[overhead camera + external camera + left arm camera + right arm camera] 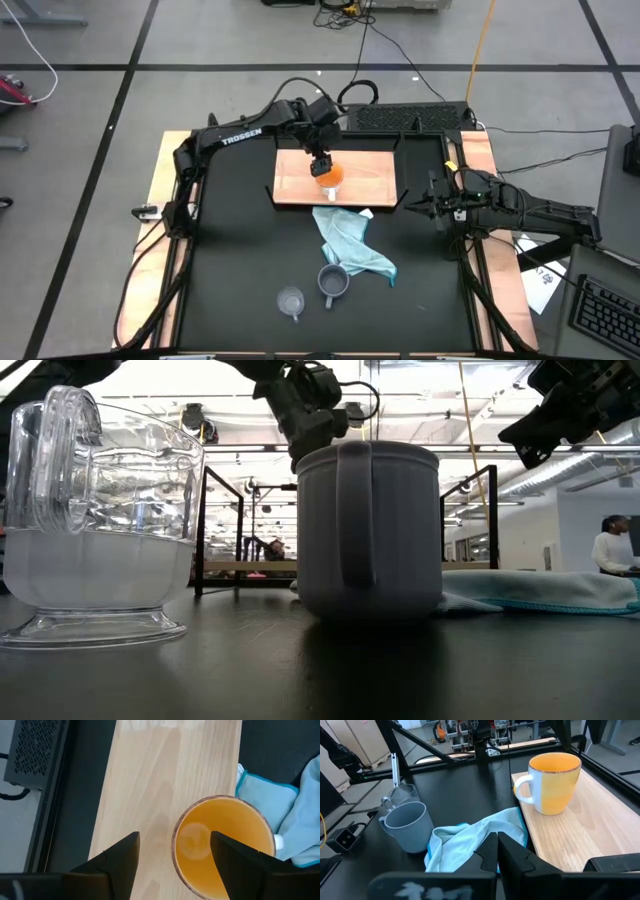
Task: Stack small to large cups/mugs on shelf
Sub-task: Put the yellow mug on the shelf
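The orange mug [331,176] with a white handle [522,787] stands upright on the light-brown shelf [372,180], near its front edge. My left gripper [320,163] hovers open just above it. In the left wrist view, one finger [235,860] is over the mug's mouth [220,845] and the other [120,857] is over the bare board. The grey-blue mug [333,282] and the clear glass cup [291,300] stand on the black tabletop near its front. My right gripper [432,207] waits shut at the table's right side.
A light blue cloth [350,245] lies crumpled between the shelf and the grey-blue mug, with one corner touching the shelf's front edge. A black perforated box [410,118] sits behind the shelf. Black brackets [402,196] stand at the shelf's ends. A person [610,545] is far off in the room.
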Controlling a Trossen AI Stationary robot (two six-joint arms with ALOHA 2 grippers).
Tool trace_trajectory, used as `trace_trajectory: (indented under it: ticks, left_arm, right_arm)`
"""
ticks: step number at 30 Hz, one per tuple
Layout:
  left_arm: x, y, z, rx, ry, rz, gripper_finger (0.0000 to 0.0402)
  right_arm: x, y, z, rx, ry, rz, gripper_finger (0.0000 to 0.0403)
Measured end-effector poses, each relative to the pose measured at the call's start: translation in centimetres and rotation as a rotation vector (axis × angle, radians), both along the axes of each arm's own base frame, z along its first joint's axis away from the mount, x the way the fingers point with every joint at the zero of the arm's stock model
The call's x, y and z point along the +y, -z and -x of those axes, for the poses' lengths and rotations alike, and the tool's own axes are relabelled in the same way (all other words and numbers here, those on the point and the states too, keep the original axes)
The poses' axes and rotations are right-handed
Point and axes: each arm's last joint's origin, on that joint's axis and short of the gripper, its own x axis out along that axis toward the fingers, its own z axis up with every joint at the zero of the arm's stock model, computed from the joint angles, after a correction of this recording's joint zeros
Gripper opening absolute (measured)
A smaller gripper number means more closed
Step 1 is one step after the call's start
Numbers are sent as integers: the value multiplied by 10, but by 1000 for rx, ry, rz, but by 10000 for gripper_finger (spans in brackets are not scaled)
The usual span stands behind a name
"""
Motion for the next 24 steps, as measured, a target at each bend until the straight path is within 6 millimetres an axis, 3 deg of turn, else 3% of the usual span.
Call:
trace_trajectory:
  ticks: [24]
  left_arm:
    - [-12,3,1,53,21,52,246]
  right_arm:
    - [0,0,0,1,2,-8,0]
